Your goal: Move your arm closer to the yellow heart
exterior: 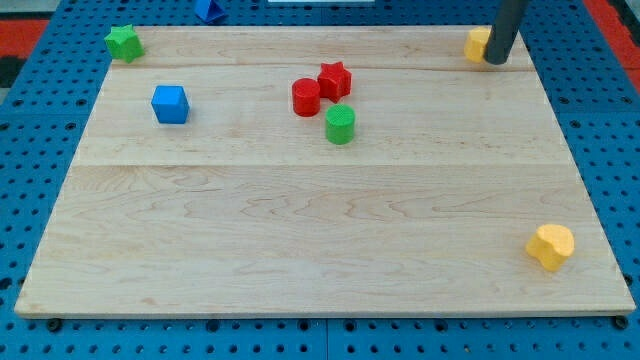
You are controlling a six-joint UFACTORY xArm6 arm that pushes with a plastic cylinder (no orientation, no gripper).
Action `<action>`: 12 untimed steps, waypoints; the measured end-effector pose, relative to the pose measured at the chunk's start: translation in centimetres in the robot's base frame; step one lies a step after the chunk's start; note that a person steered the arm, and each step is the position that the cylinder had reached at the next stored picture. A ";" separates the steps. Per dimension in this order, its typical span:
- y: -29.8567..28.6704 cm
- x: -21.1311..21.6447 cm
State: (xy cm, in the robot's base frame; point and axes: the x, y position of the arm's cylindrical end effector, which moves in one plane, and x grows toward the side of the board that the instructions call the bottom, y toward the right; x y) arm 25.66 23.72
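A yellow block that looks like a heart (551, 246) lies near the board's bottom right corner. My tip (495, 61) is at the board's top right corner, far up the view from that block. The tip touches or nearly touches the right side of a second yellow block (476, 43). The rod partly hides this second block, so I cannot make out its shape.
A red cylinder (306, 97), a red star (334, 79) and a green cylinder (340, 124) cluster at top centre. A blue cube (170, 104) sits at the left, a green star (124, 42) at the top left corner. A blue block (209, 10) lies off the board's top edge.
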 end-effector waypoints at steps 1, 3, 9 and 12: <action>-1.2 -2.3; -0.6 -0.5; -6.4 4.3; 0.7 20.3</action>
